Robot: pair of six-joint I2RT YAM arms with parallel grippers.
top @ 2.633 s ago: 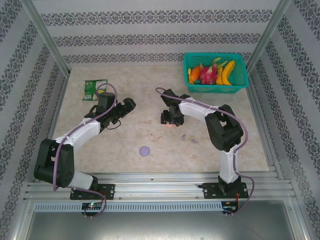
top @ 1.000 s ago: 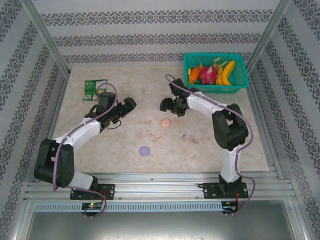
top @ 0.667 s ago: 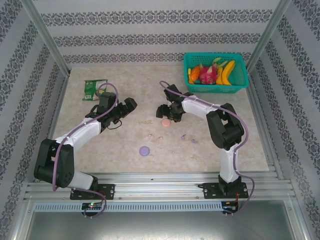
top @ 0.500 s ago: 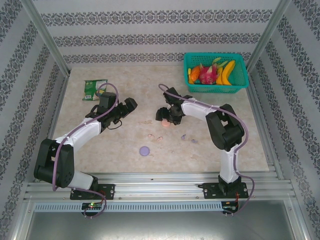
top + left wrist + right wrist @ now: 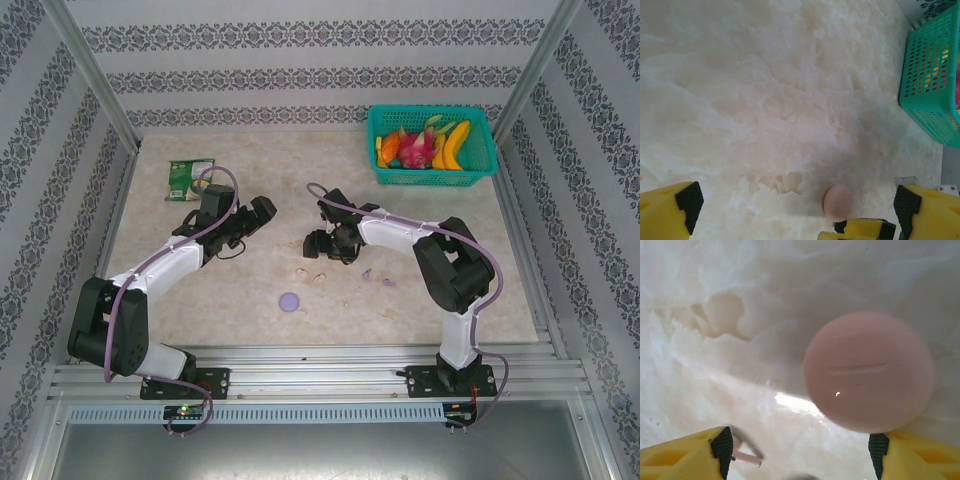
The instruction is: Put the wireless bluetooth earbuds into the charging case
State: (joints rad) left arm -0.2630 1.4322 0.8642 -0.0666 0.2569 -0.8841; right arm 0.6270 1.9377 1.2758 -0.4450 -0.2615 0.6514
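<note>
Top external view: the left end effector and the right end effector are hovering over a pale marbled surface, well apart from each other. Banded, patterned wallpaper and metal frame posts are enclosing the surface. A green basket of fruit is sitting beyond the right end effector, and a green packet beyond the left. The pale pink earbuds are lying just on the base side of the right end effector, with the pale purple earbuds near them and a purple round case closer to the bases.

Right wrist view: the fingers are standing spread, pinching nothing. A pink round case is lying just ahead, toward one pad, and one of the pale pink earbuds beside the other.

Left wrist view: the left end effector is standing fully spread and empty.
</note>
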